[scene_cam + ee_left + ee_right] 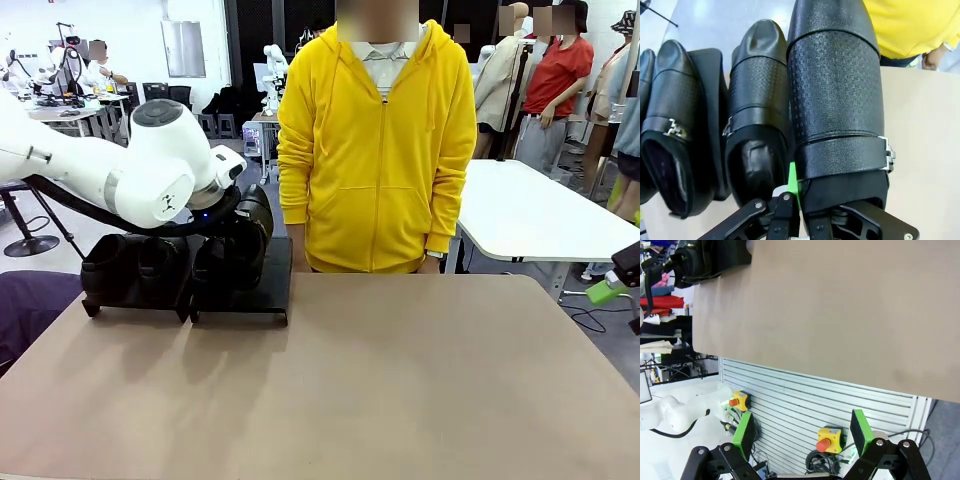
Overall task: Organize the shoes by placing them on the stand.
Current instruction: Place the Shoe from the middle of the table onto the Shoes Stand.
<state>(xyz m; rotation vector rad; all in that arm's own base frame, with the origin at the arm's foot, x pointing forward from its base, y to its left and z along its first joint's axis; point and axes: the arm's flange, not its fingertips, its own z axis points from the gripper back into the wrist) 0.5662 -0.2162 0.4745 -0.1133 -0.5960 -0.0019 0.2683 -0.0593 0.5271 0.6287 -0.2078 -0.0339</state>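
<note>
The white left arm enters from the left, its rounded elbow joint raised and its wrist bent down over the right half of the low black slanted stand (240, 300) at the far-left corner of the matt tan table (380, 380). The left gripper (792, 192) is clenched on the rear collar edge of a black leather slip-on shoe (837, 100): one green pad (793, 180) presses the outside of the collar, the opposite finger sits inside the opening. Directly ahead of these fingers the held shoe runs away toe-first; its vamp is embossed with a fine square grain, crossed by a smooth strap with a small metal buckle (888, 152), and ends in a smooth rounded toe. Just beside the fingers, on the pad side, lies a second like shoe (757, 115), and beyond that a third (672, 125) with a silver bit. From the front all these shoes read as dark glossy shapes on the stand. A person in a yellow hooded top (375, 140) stands behind the table.

The right gripper (805, 435) is released, its green-padded fingers (744, 434) spread wide over the table's near edge and a ribbed white panel (805, 395) bearing yellow boxes with red buttons (827, 439).
</note>
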